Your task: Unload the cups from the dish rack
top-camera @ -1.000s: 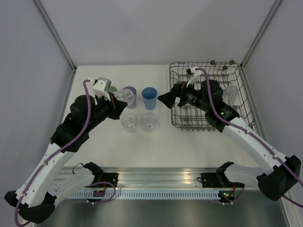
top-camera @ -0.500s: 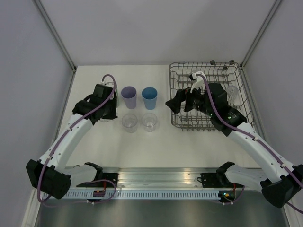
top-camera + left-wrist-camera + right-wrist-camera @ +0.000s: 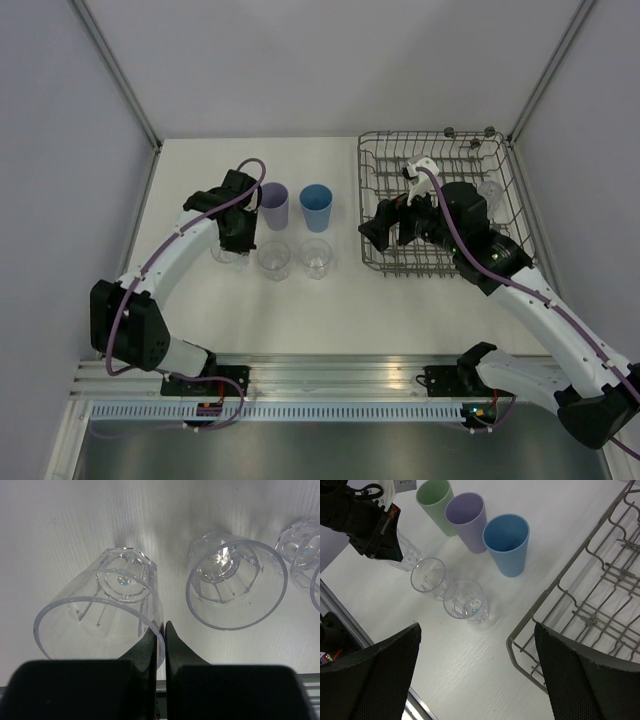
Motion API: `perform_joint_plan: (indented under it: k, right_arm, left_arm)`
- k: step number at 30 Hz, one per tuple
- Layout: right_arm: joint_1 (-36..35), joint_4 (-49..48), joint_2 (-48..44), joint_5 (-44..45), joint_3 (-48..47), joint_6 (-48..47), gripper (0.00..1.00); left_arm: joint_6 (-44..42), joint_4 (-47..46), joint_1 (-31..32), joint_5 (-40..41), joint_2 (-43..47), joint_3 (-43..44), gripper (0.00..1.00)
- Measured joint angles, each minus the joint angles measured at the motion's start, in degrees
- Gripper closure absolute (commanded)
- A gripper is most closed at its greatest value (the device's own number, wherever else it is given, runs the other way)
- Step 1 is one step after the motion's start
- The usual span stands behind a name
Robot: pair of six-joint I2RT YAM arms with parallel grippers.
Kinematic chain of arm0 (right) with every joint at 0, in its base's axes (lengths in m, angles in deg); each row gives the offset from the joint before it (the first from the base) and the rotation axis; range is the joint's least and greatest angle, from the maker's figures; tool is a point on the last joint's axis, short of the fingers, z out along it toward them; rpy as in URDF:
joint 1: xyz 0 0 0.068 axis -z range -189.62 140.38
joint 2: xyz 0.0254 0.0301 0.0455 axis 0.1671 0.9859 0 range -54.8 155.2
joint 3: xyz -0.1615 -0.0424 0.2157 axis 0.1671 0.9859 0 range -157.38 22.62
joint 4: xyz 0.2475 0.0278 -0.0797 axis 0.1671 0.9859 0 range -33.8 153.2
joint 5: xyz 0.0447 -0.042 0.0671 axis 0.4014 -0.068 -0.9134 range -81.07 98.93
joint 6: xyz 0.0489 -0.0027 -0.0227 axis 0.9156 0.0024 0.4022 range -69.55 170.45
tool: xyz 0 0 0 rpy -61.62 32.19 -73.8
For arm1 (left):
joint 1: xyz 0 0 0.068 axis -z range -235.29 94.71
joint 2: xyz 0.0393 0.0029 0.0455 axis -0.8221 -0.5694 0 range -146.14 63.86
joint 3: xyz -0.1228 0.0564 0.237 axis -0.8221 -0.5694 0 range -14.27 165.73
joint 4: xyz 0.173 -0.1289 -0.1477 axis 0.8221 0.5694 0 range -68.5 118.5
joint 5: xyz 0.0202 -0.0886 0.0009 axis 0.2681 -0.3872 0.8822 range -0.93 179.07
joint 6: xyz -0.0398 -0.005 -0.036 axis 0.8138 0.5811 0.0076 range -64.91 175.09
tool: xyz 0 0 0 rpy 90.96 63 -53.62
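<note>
top view: 1 clear cup (image 3: 490, 191) sits at the dish rack's (image 3: 372, 160) right side, beyond the right gripper (image 3: 376, 228), whose arm is nearer.
left wrist view: the left gripper (image 3: 161, 632) is pinched on the held clear cup (image 3: 100, 612) by its rim.
right wrist view: jaws are spread wide, nothing held.

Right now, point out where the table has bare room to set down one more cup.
Bare table runs from the clear cups to the near rail, and from the tumblers to the far wall. The gap between blue tumbler and dish rack is tight. Crowded: both cup rows, where the left fingers pinch the rim of the leftmost clear cup.
</note>
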Motion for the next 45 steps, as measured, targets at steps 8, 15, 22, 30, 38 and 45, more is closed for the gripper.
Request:
perform_joint_plan:
  k: [8, 15, 22, 30, 38, 45]
  right_arm:
    - [0.0, 1.92, -0.87, 0.0, 0.52, -2.54, 0.02]
    - [0.0, 2.75, -1.57, 0.0, 0.9, -3.56, 0.02]
    - [0.0, 2.97, -1.75, 0.44, 1.62, -4.13, 0.02]
    - [0.0, 2.97, -2.1, 0.59, 1.77, -4.24, 0.02]
    - [0.0, 3.02, -2.1, 0.94, 1.77, -4.42, 0.02]
    - [0.0, 3.23, -2.1, 2.1, 1.77, -4.66, 0.02]
  left_arm:
    - [-0.57, 0.07, -0.04, -0.15, -6.58, 0.5, 0.98]
    - [-1.05, -0.02, -1.05, -1.11, -9.11, 0.66, 0.94]
    - [-1.2, -0.04, -1.66, -2.12, -11.3, 0.66, 0.93]
    - [-1.22, -0.07, -1.97, -2.73, -11.41, 0.66, 0.81]
    - [-1.51, -0.07, -1.99, -2.78, -11.37, 0.66, 0.75]
    - [-1.7, -0.02, -1.99, -2.91, -7.74, 0.66, 0.56]
